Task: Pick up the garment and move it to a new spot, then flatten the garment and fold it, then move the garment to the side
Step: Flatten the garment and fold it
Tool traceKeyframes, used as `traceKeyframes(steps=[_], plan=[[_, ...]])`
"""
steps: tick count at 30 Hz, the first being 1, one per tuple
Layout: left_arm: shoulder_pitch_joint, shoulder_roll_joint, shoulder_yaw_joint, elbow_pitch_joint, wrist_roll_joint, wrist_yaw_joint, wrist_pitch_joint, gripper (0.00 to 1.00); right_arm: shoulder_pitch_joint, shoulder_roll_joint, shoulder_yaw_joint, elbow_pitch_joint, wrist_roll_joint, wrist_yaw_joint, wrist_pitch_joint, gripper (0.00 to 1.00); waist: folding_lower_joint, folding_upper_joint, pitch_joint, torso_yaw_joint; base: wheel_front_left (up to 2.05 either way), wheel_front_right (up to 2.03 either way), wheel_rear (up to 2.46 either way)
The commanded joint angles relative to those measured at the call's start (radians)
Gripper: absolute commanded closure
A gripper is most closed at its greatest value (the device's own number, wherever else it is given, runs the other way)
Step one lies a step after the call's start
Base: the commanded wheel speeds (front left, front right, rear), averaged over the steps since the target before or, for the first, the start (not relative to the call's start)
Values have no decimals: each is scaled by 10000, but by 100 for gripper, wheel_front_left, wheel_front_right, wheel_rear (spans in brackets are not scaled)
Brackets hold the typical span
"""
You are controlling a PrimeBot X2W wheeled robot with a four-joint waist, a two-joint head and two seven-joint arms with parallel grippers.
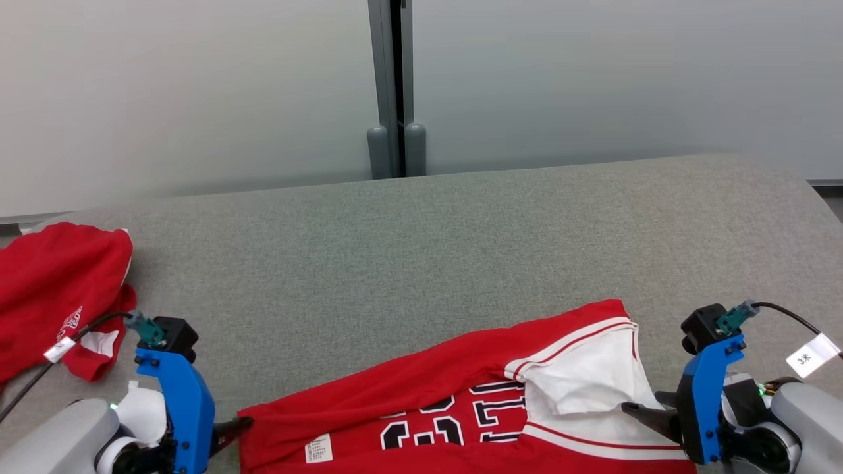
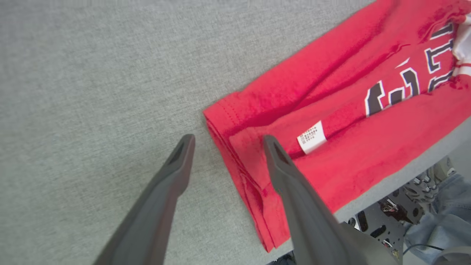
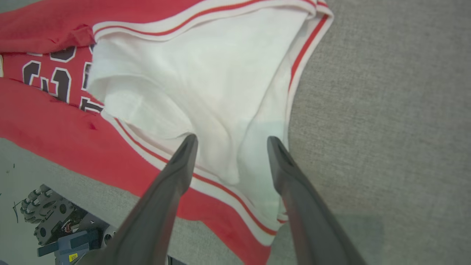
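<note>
Both left fingers (image 2: 176,165) and right fingers (image 3: 182,162) wide apart, empty, at red garment (image 1: 428,388) ends.

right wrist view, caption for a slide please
Open right gripper poised over the white end of a red jersey lying on the grey table.

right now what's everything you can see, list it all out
jersey: one, red with black numbers and white trim, lying along the table's near edge
care label: one, white, on the jersey near its left end
second garment: one, red, bunched at the table's left edge
table: one, grey fabric top, under both garments
post: one, grey, behind the table
denim cloth: one, blue, below the table edge
left fingers: two, dark, open, astride the jersey's left end
right fingers: two, dark, open, over the jersey's white part
</note>
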Motion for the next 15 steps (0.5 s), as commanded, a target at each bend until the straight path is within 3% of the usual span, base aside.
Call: traceKeyframes(steps=[1,8,11,15], plan=[[22,153,46,-28,159,18,-298,0,274,-164,-154,-112,49,1,-45,0,0,-1,-53,29,0,0,0],[-47,485,665,-706,872,309,-2456,0,738,-389,-1107,-1101,51,1,-1532,0,0,-1,-178,160,0,0,0],[166,541,876,-1072,1312,721,-3546,0,997,-515,-1485,-1791,-68,1,-2467,0,0,-1,-215,215,0,0,0],[537,536,1326,-1444,1653,1620,-5047,0,1271,-435,-2074,-2248,-670,1,-3950,0,0,-1,-236,260,0,0,0]])
